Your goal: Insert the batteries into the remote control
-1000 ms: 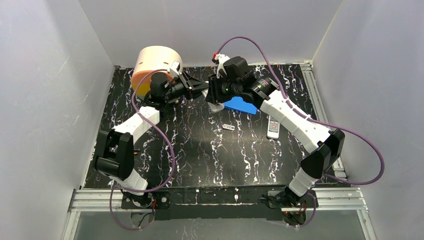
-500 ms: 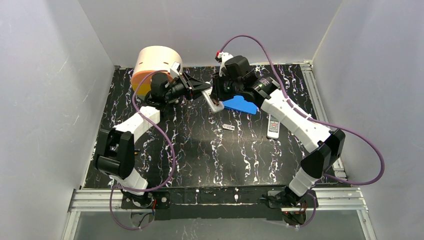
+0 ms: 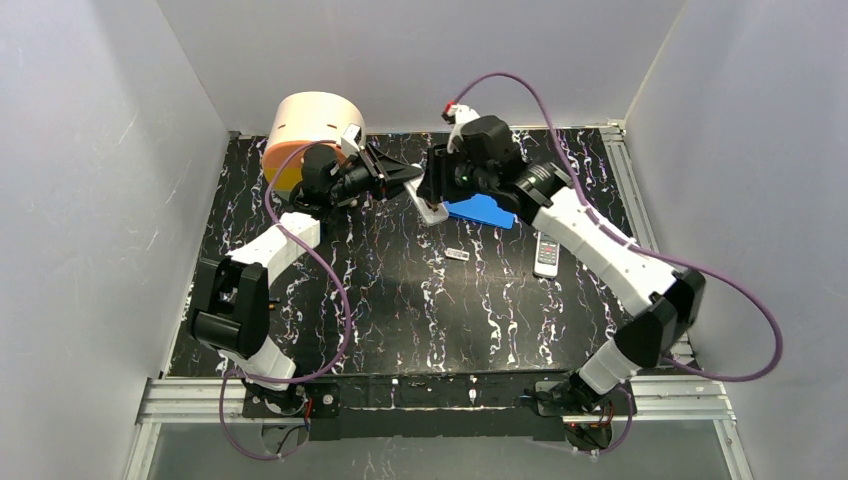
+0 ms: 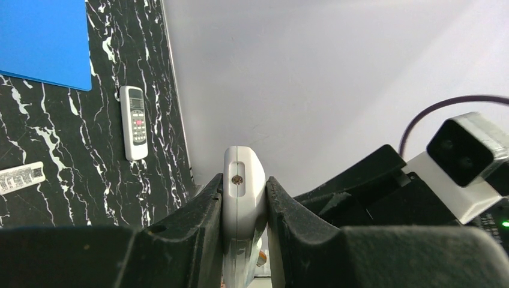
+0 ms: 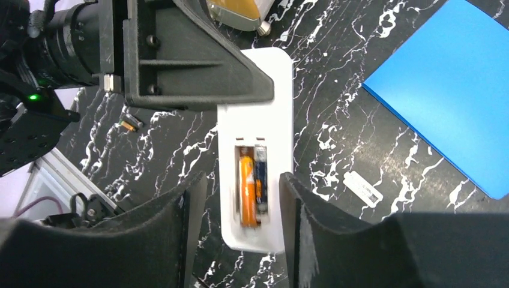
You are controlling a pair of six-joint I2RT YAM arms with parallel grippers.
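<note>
Right arm's barely moved and my right pincer (image 5: 243,177) is still close, jaws apart over the remote (image 5: 264,90). Left pincer (image 4: 244,180) clamps that remote, two batteries (image 5: 246,189) sitting in its compartment.

Bright, even, diffuse overhead light. Soft short shadows, mild sheen on black tabletop (image 3: 400,300). Overhead view sharp. Near lens, right gripper (image 5: 241,180) fingers (image 5: 336,240) dark, soft-edged.
</note>
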